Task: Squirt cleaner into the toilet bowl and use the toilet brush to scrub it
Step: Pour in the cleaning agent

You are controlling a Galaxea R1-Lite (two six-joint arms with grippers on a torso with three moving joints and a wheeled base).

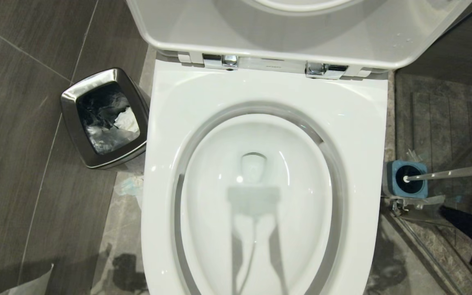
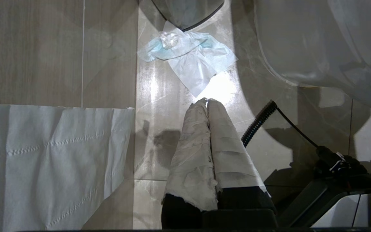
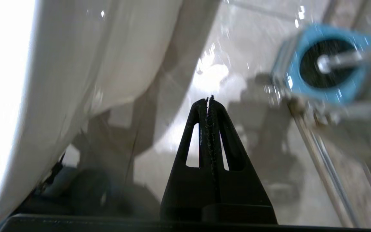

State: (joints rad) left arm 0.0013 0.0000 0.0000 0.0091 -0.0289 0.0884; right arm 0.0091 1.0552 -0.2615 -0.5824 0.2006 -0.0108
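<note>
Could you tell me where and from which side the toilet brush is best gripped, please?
Probably on the toilet brush's slim silver handle, well above the blue holder, where it leans out clear to the right of the toilet bowl. Coming from the right with the shut right gripper opened across the shaft seems best.

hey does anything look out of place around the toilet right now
Yes. A crumpled blue-white tissue lies loose on the floor between the steel waste bin and the toilet bowl, not inside the bin. A dark patch on the floor nearby is just a shadow.

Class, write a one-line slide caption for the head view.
Open toilet, bin at its left, brush in holder at right.
</note>
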